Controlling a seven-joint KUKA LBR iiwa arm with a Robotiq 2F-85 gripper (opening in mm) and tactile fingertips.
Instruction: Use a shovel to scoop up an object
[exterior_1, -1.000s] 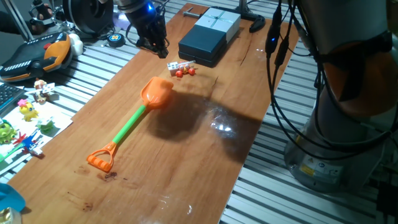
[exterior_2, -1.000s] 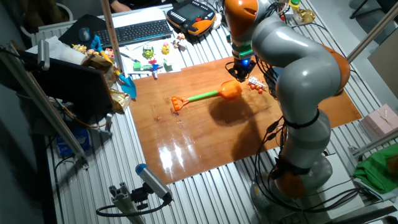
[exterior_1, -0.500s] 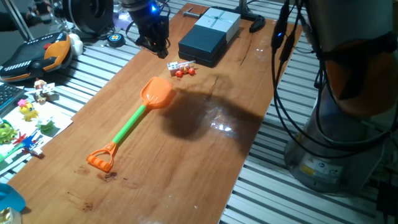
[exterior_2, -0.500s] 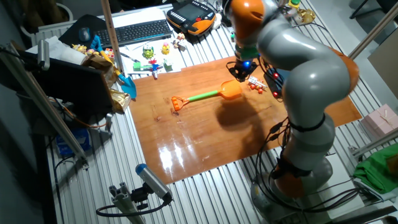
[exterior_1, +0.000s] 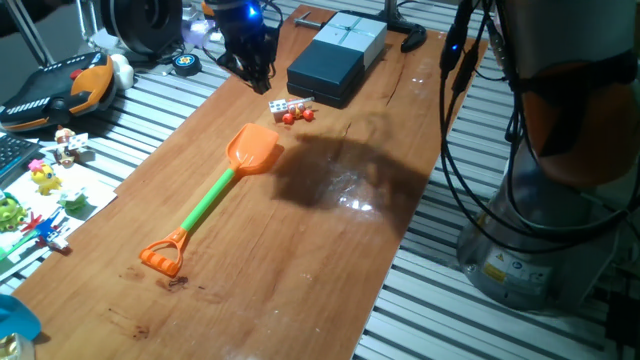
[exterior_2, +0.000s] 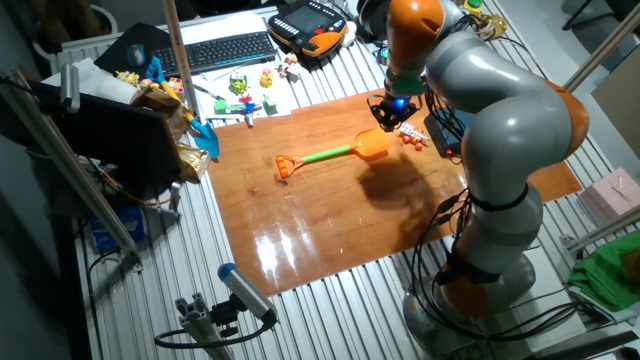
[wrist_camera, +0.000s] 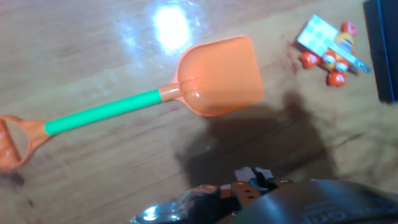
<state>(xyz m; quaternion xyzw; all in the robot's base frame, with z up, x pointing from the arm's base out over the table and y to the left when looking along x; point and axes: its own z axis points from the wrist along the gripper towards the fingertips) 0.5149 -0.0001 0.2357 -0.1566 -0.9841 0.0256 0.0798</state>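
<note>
Hand view: shovel flat on glossy wood table.

The shovel lies flat on the desk, its blade toward the object, which sits just beside a box.

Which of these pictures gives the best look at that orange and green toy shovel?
The hand view: the shovel fills the frame, lying flat on the wooden table, blade, green shaft and part of the loop end all sharp. One fixed view shows the whole shovel, only smaller. The other fixed view shows it tiny, beside the arm.
</note>
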